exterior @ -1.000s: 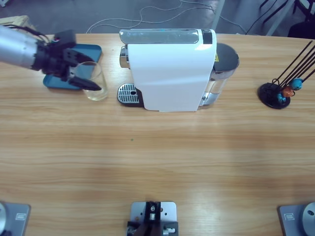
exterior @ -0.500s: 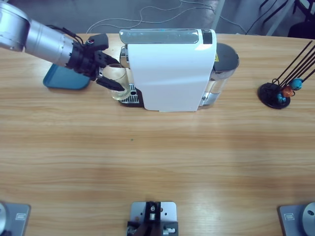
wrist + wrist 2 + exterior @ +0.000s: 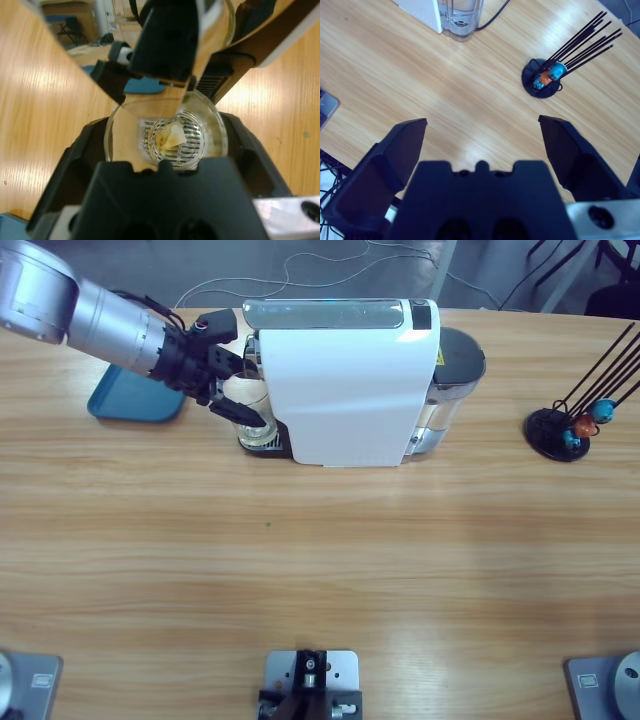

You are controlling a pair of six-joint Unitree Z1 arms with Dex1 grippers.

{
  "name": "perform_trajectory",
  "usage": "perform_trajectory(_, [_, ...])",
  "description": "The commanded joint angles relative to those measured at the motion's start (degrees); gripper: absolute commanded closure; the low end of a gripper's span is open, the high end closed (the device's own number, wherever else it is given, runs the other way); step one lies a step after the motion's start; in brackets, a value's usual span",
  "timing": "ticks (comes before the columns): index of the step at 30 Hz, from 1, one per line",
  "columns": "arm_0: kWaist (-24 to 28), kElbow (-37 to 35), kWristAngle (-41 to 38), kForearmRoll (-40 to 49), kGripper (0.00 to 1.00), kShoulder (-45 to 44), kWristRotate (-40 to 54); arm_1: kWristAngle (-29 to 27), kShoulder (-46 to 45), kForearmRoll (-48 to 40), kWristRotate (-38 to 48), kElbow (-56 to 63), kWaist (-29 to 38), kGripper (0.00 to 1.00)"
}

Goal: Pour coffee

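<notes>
High view: left of centre on the table's far side, the left gripper (image 3: 236, 397) is clamped on the glass cup (image 3: 252, 416), which stands upright on the coffee machine's (image 3: 345, 380) drip grille.

Left wrist view: the cup (image 3: 166, 134) sits between the jaws, under the spout; no coffee shows.

Right wrist view: the right gripper (image 3: 482, 145) hangs with jaws apart, well away.

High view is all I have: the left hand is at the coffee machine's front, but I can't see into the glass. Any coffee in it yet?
Observer: No. The left wrist view looks down into the glass cup, and no dark liquid shows.
Operator: Is it over the drip grille?
Observer: Yes, the drip grille shows through the cup's bottom.
Operator: Does the hand have it?
Observer: The left hand has a jaw against each side of the cup.
Operator: And the right hand?
Observer: The right hand is open above the table, away from the capsule stand.
</notes>
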Motion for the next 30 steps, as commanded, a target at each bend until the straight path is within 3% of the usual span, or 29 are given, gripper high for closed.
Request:
perform_trajectory(1, [-1.2,2.2,1.1,-0.4,0.0,3.6,-1.0,-0.8,0.9,0.5,0.6,0.3,0.7,0.0])
perform_trajectory(4, [-0.8,2.9,0.7,-0.3,0.0,3.0,-1.3,-0.8,0.8,0.5,0.6,0.3,0.7,0.0])
perform_trajectory(9, [4.3,6.0,-4.4,-0.3,0.0,-2.9,-1.3,-0.8,0.8,0.4,0.6,0.1,0.7,0.0])
perform_trajectory(16, [9.8,14.0,-6.0,-0.2,0.0,-18.4,-3.1,-1.1,1.7,-1.7,1.1,-1.0,0.7,0.0])
perform_trajectory(18, [9.8,16.9,-5.5,0.1,0.0,-21.5,-6.2,-4.6,3.8,-1.9,4.2,-4.3,-1.2,0.0])
perform_trajectory(24, [9.7,24.0,-2.3,2.6,0.0,-28.2,-25.4,-1.0,23.5,-0.8,2.1,-29.1,-14.2,0.0])
perform_trajectory(26, [8.3,25.5,1.4,2.8,0.0,-31.5,-26.0,0.0,31.7,-0.5,1.7,-36.4,-17.4,0.002])
perform_trajectory(28, [5.4,25.6,5.8,2.8,0.0,-33.6,-25.8,7.6,39.0,0.0,-0.7,-44.5,-21.6,0.084])
perform_trajectory(30, [2.0,24.7,9.5,2.6,0.0,-34.8,-27.7,14.9,45.9,0.8,-2.3,-52.0,-25.6,0.25])
